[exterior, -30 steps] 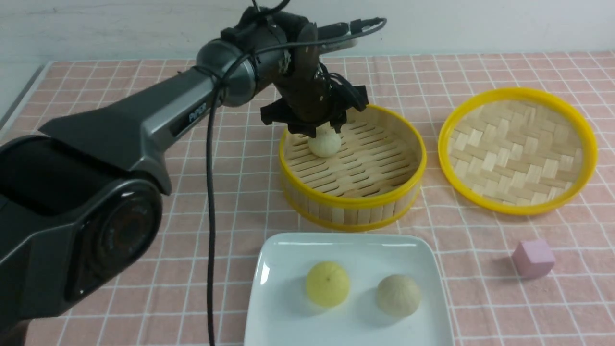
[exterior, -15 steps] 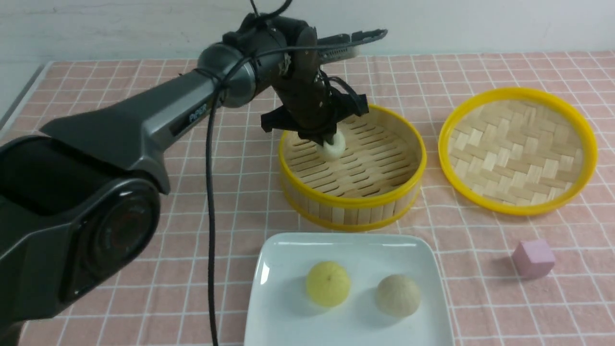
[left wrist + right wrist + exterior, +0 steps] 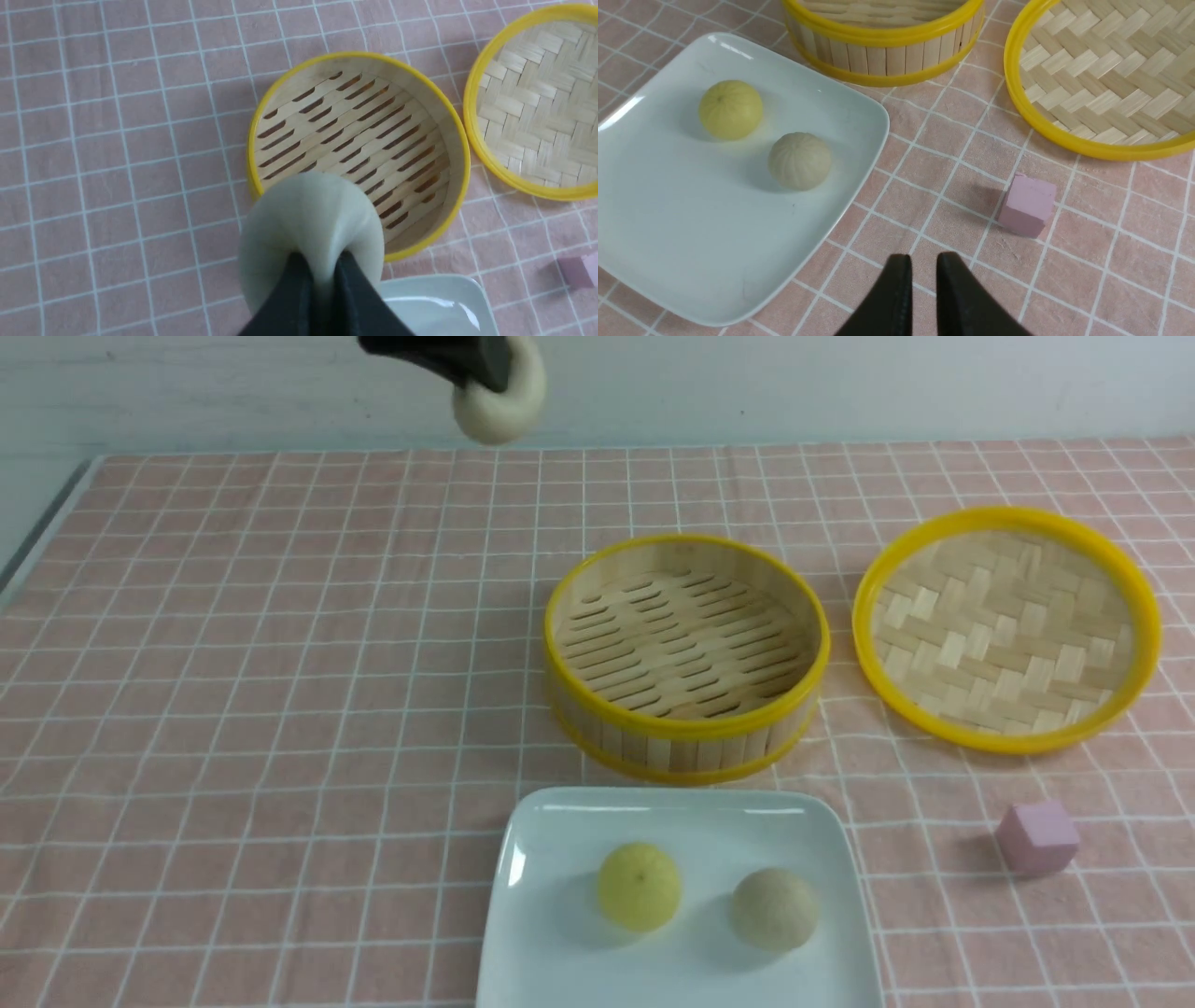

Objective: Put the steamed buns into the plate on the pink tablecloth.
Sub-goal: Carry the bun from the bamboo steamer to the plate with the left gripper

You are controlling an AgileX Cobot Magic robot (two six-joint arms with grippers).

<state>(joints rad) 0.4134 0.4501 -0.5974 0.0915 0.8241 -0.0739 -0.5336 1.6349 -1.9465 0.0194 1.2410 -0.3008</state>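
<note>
Two of the three small round pleated steamed buns, one yellow (image 3: 639, 887) and one pale beige-grey (image 3: 774, 909), are sitting apart on the large glossy white square plate (image 3: 560, 821) on the salmon-pink white-gridded tablecloth (image 3: 280, 709), and the round yellow-rimmed bamboo steamer (image 3: 686, 723) just beyond the plate is standing empty. The third, pale bun (image 3: 509, 411) is hanging high above the cloth, well away from the plate, with the left gripper (image 3: 322, 266) clenching it. Carrying it over the plate and letting go is all that is remaining, while the right gripper (image 3: 922, 266) is hovering beside the plate, slightly parted and empty.
</note>
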